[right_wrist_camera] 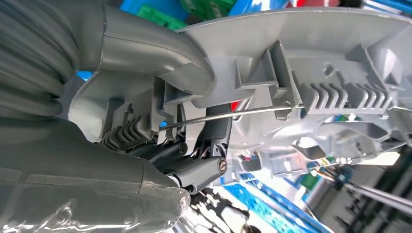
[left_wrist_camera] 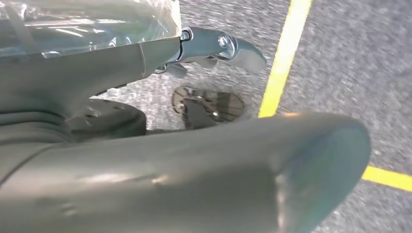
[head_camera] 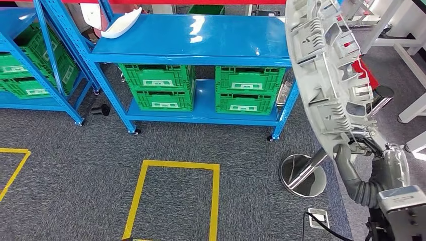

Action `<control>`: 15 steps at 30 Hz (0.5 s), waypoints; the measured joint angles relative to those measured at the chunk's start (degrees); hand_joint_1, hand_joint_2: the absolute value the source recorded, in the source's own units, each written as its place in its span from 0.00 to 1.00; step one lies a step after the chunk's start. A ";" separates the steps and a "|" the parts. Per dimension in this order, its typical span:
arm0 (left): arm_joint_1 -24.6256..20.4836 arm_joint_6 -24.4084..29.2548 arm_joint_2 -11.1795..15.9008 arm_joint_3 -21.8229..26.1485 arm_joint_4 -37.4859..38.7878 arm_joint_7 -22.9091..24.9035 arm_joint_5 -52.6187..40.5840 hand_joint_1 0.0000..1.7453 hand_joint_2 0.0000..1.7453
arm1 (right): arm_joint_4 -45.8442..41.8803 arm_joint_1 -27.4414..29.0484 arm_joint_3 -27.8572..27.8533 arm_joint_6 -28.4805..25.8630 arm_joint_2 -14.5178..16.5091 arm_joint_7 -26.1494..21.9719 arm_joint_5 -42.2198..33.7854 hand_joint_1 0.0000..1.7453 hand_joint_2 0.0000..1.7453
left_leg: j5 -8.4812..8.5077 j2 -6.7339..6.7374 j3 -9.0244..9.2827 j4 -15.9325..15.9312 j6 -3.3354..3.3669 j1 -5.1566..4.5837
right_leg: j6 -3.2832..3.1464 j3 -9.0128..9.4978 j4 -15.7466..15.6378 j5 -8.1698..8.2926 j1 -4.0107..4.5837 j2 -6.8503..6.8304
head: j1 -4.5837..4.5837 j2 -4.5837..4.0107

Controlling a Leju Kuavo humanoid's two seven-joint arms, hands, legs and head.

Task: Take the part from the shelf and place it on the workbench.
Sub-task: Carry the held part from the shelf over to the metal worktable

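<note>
The part (head_camera: pixel 326 75) is a large round grey plastic cover with ribs and clips, seen from its back. It stands raised at the right of the head view, in front of the blue shelf's (head_camera: pixel 191 37) right end. My right hand (head_camera: pixel 353 153) grips its lower rim from below. In the right wrist view the thumb (right_wrist_camera: pixel 160 53) presses on one face of the part (right_wrist_camera: pixel 316 53) and dark fingers (right_wrist_camera: pixel 204 167) clamp the other. My left hand (left_wrist_camera: pixel 194 145) hangs over the carpet, holding nothing, with one finger (left_wrist_camera: pixel 223 46) stretched out.
Green crates (head_camera: pixel 158 85) (head_camera: pixel 248 90) fill the shelf's lower level. A white curved part (head_camera: pixel 123 24) lies on its top. Another blue rack with crates (head_camera: pixel 30 65) stands left. Yellow tape (head_camera: pixel 216 201) marks the carpet. A chrome round base (head_camera: pixel 301 175) and white frame legs (head_camera: pixel 412 105) stand right.
</note>
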 joint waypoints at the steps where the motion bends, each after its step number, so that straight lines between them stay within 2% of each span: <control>1: 0.15 0.42 0.08 0.13 0.01 -0.04 0.04 0.00 0.00 | -0.26 0.06 0.23 0.02 0.39 0.59 1.55 1.00 1.00 | -0.36 -0.10 -0.36 0.36 -0.33 0.10 | -0.43 -0.29 -0.02 0.46 -0.07 -0.51 | -0.11 0.00; 2: 0.28 0.84 0.15 0.20 0.01 -0.07 0.06 0.00 0.00 | -0.58 0.04 0.50 0.06 0.75 1.23 3.02 1.00 1.00 | -1.69 0.04 -0.92 1.55 -0.72 0.23 | -0.83 -0.58 -0.11 0.92 -0.17 -1.08 | -0.33 0.00; 3: 0.34 1.24 0.21 0.25 0.01 -0.11 0.04 0.00 0.00 | -0.94 -0.04 0.78 0.09 1.09 1.85 4.37 1.00 1.00 | -3.83 0.35 -1.67 3.72 -1.14 0.43 | -1.15 -0.88 -0.18 1.36 -0.25 -1.63 | -0.60 0.00; 5: 0.34 1.78 0.22 0.30 0.01 -0.23 -0.04 0.00 0.00 | -1.65 -0.33 1.37 0.21 1.67 2.76 6.34 1.00 1.00 | -8.50 1.00 -3.41 10.42 -1.94 0.86 | -1.37 -1.68 -0.11 2.05 -0.19 -2.61 | -1.18 0.00; 6: 0.33 2.00 0.24 0.32 0.01 -0.32 -0.08 0.00 0.00 | -1.97 -0.55 1.69 0.32 1.97 3.13 7.16 1.00 1.00 | -9.58 1.14 -3.82 13.21 -2.21 1.05 | -1.36 -2.14 -0.01 2.34 -0.16 -3.11 | -1.36 0.00; 7: 0.33 2.21 0.25 0.33 0.01 -0.43 -0.12 0.00 0.00 | -2.28 -0.79 2.05 0.44 2.24 3.56 8.03 1.00 1.00 | -9.59 1.23 -3.53 14.57 -2.36 1.16 | -1.31 -2.60 0.12 2.58 -0.14 -3.62 | -1.47 0.00; 8: 0.35 2.43 0.26 0.34 0.01 -0.53 -0.13 0.00 0.00 | -2.58 -1.06 2.44 0.57 2.50 4.07 8.96 1.00 1.00 | -8.69 1.39 -2.23 13.81 -2.38 1.22 | -1.24 -2.99 0.25 2.76 -0.12 -4.13 | -1.58 0.00; 9: 0.35 2.61 0.26 0.34 0.01 -0.62 -0.14 0.00 0.00 | -2.86 -1.35 2.85 0.71 2.70 4.61 9.93 1.00 1.00 | -7.32 1.79 0.00 11.08 -2.22 1.21 | -1.15 -3.27 0.36 2.88 -0.08 -4.64 | -1.69 0.00; 11: 0.23 2.84 0.31 0.36 0.01 -0.79 -0.14 0.00 0.00 | -3.49 -1.90 3.73 0.95 3.03 5.52 11.53 1.00 1.00 | -5.73 3.85 5.32 3.34 -1.48 0.80 | -0.86 -3.49 0.49 3.06 0.04 -5.67 | -1.81 0.00; 12: 0.10 2.91 0.34 0.37 0.01 -0.85 -0.13 0.00 0.00 | -3.76 -2.19 4.19 1.08 3.16 5.85 12.19 1.00 1.00 | -5.54 4.77 7.02 0.54 -1.04 0.50 | -0.59 -3.53 0.49 3.20 0.11 -6.24 | -1.83 0.00; 13: 0.00 2.95 0.36 0.38 0.01 -0.87 -0.12 0.00 0.00 | -4.02 -2.51 4.68 1.20 3.29 6.14 12.81 1.00 1.00 | -5.66 5.30 7.81 -1.03 -0.63 0.18 | -0.28 -3.59 0.46 3.38 0.16 -6.82 | -1.84 0.00; 15: 0.06 3.00 0.41 0.39 0.01 -0.74 -0.10 0.00 0.00 | -4.51 -3.22 5.58 1.42 3.54 6.64 13.95 1.00 1.00 | -5.30 4.68 7.68 -1.90 0.17 0.00 | 0.46 -3.68 0.31 3.67 0.17 -7.82 | -1.80 0.00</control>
